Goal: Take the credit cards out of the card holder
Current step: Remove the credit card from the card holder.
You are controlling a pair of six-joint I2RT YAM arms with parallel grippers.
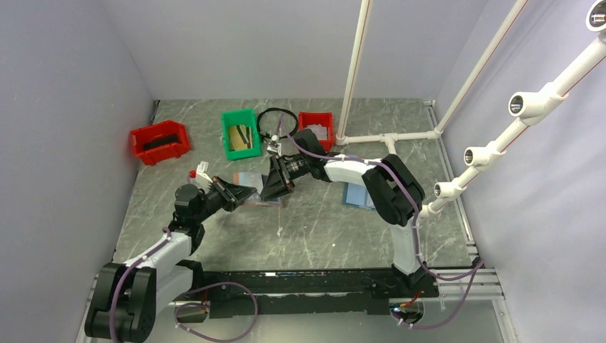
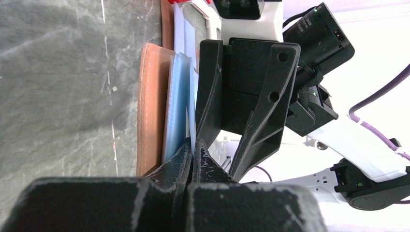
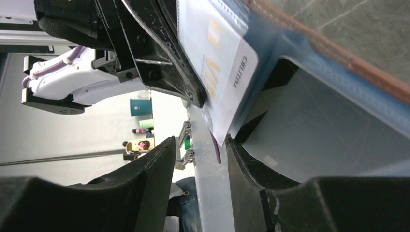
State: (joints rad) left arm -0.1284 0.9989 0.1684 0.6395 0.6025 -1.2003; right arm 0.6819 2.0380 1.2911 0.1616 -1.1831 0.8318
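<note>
The card holder (image 1: 259, 187) lies mid-table with one page lifted. In the left wrist view its reddish-brown cover (image 2: 147, 106) lies on the table and its pale blue pages (image 2: 178, 101) stand up. My left gripper (image 2: 193, 145) is shut on the edge of a pale blue page; it also shows in the top view (image 1: 243, 193). My right gripper (image 3: 200, 142) is open, right at the holder in the top view (image 1: 275, 187). A pale credit card (image 3: 217, 72) with gold letters sticks out of a pocket, its corner reaching between the open fingers.
A red bin (image 1: 160, 141), a green bin (image 1: 241, 133) and a second red bin (image 1: 316, 127) stand along the back. A black cable loop (image 1: 277, 121) lies between them. A blue-covered holder (image 1: 356, 194) lies under the right arm. White pipes (image 1: 355, 71) rise at the back right.
</note>
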